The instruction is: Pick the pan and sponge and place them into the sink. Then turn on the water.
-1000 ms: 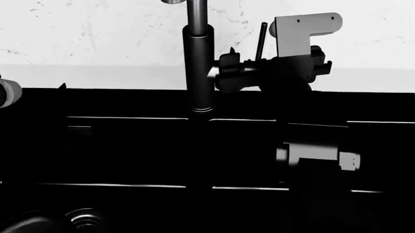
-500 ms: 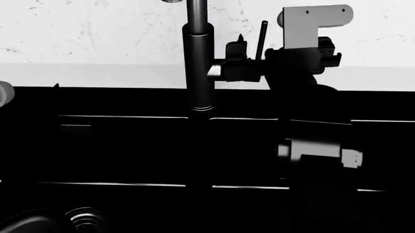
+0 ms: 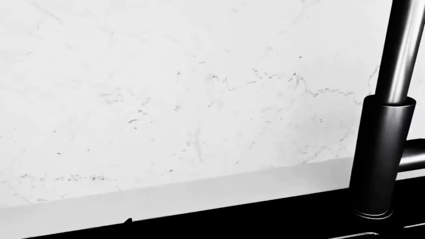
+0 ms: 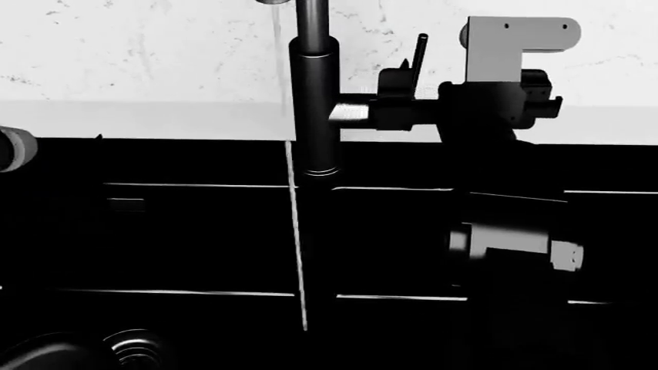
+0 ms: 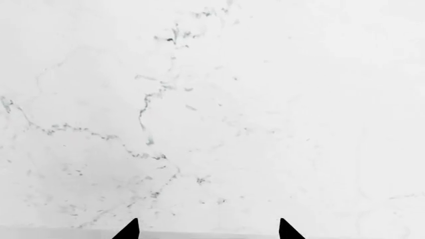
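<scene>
Water (image 4: 296, 231) runs in a thin pale stream from the spout into the black sink (image 4: 185, 239), just left of the tall dark faucet (image 4: 314, 100) (image 3: 383, 149). My right gripper (image 4: 396, 96) (image 5: 207, 231) is open beside the faucet's thin lever (image 4: 417, 55), facing the marble wall with nothing between its fingers. In the head view only the left arm's pale end (image 4: 11, 148) shows, at the far left. A single left fingertip (image 3: 128, 220) shows, well off centre. A dark curved rim at the bottom left looks like the pan (image 4: 41, 351). The sponge is out of view.
A round ridged metal drain (image 4: 135, 351) lies in the left basin. A rectangular overflow slot (image 4: 125, 205) is in the sink's back wall. The white marble backsplash (image 4: 154, 54) rises right behind the faucet. My right forearm (image 4: 514, 254) crosses the right basin.
The water stream has appeared. My right gripper has moved right, away from the faucet body, and the lever has shifted slightly right with it.
</scene>
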